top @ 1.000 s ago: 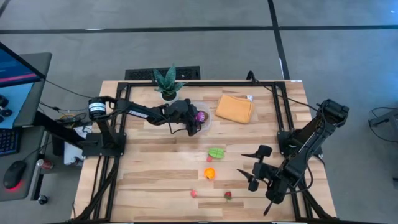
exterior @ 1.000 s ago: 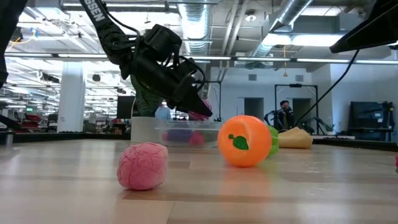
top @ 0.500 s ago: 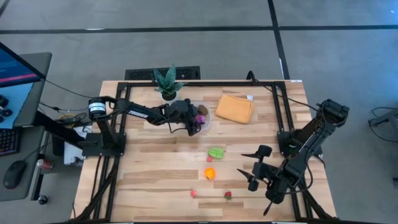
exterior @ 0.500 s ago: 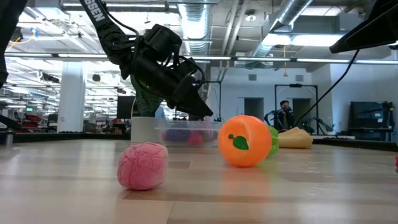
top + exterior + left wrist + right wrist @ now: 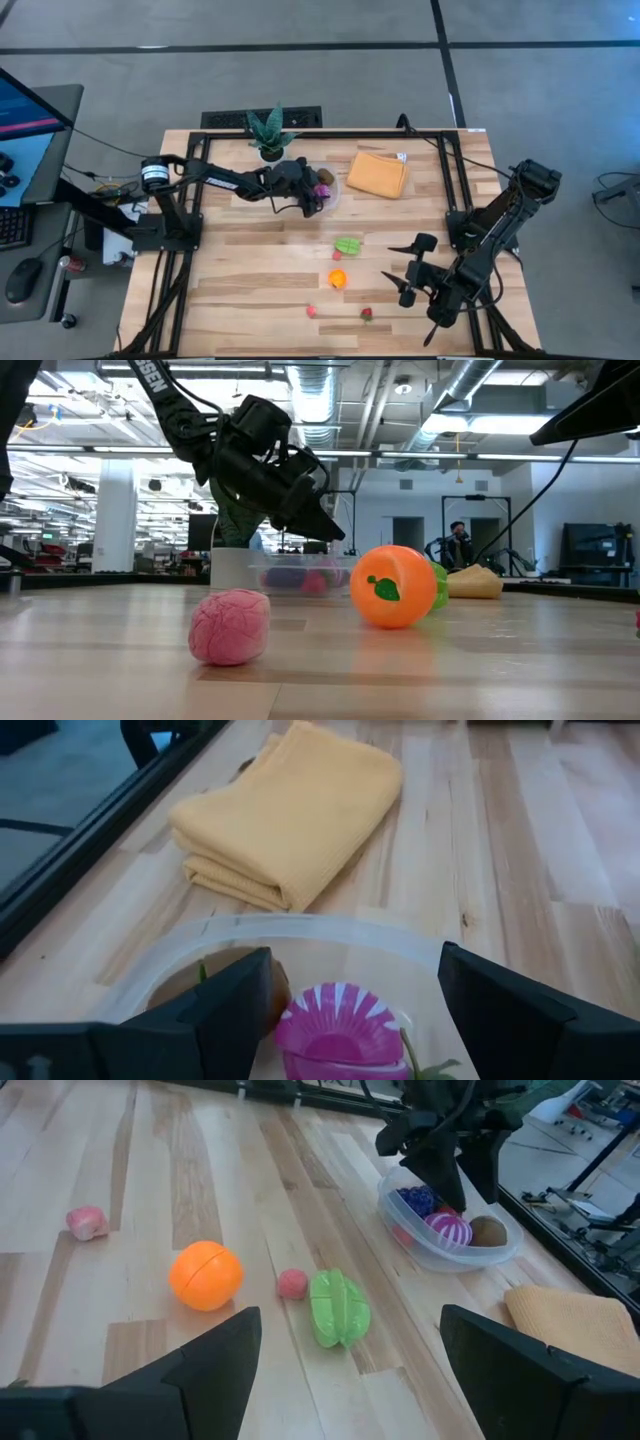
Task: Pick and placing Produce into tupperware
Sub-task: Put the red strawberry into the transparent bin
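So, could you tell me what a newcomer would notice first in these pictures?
Probably the left hand, open over the clear tub near the table's back edge, a magenta piece lying inside. Next, the bright orange fruit and green vegetable loose mid-table, and the folded orange cloth beside the tub.

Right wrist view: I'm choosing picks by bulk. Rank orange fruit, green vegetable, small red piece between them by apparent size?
1. Orange fruit and green vegetable: alike, unranked.
2. Small red piece, clearly smallest.
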`<state>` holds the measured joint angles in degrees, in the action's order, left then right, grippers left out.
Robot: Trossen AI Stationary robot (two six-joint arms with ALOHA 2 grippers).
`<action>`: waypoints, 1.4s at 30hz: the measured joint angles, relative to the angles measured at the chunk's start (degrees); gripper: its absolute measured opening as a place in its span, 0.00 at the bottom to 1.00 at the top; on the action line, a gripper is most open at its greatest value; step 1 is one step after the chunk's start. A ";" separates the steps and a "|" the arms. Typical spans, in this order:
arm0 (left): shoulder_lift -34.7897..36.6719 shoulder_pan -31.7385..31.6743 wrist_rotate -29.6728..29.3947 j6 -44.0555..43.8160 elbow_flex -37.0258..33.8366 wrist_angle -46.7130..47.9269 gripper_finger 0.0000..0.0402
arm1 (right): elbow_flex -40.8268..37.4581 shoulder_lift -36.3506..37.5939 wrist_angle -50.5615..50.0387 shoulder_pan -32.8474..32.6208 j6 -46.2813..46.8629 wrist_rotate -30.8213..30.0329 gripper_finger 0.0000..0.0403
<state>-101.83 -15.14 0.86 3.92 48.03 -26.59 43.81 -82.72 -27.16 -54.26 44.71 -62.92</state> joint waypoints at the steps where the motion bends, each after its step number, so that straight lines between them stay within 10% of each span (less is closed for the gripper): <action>1: 0.30 0.06 0.03 -0.01 0.00 0.55 0.69 | 0.00 0.00 0.00 0.00 0.00 0.00 0.82; 19: 14.39 14.43 -3.40 -1.35 -3.13 16.34 0.69 | -0.03 -0.11 -0.93 1.08 3.33 -0.11 0.82; 42: 29.65 47.20 -36.85 -15.59 -23.82 5.03 0.69 | -0.04 -11.20 25.06 -3.66 4.39 5.65 0.82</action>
<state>-72.18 32.05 -35.99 -11.66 24.21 -21.56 43.77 -93.92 -2.10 -57.92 49.10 -57.27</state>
